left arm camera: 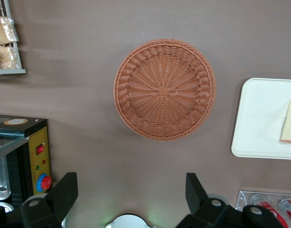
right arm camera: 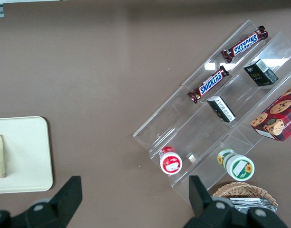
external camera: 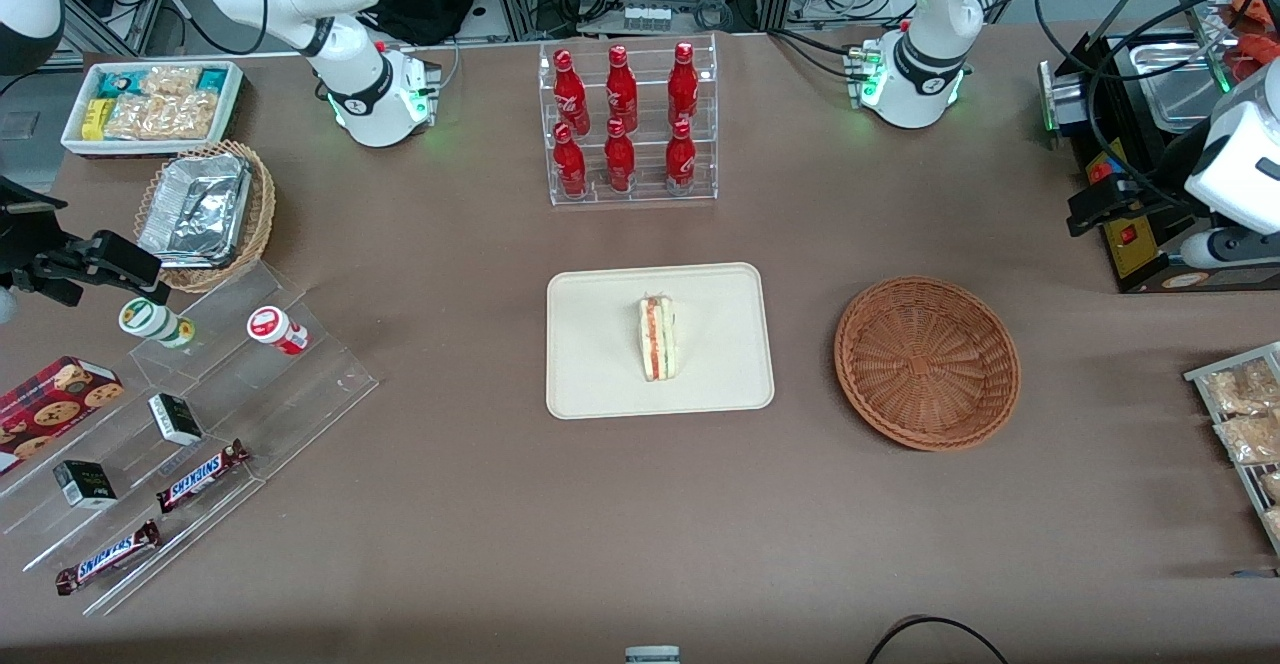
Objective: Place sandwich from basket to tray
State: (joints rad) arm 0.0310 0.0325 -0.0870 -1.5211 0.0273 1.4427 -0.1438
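Observation:
The sandwich [external camera: 657, 337], a pale wedge with a red-orange and green stripe, lies near the middle of the cream tray [external camera: 600, 384]. The reddish-brown wicker basket [external camera: 927, 362] sits beside the tray, toward the working arm's end, with nothing in it. My gripper [external camera: 1100, 208] hangs raised above the table, farther from the front camera than the basket and close to a black appliance. In the left wrist view my gripper [left arm camera: 130, 190] is open and holds nothing. The same view shows the empty basket [left arm camera: 164, 89], the tray [left arm camera: 259, 123] and an edge of the sandwich [left arm camera: 290, 122].
A clear rack of red bottles [external camera: 630, 124] stands farther from the front camera than the tray. A black appliance [external camera: 1135, 244] and a rack of bagged snacks [external camera: 1240, 414] sit at the working arm's end. An acrylic stepped stand [external camera: 200, 414], foil-container basket [external camera: 205, 209] and white snack bin [external camera: 150, 104] are toward the parked arm's end.

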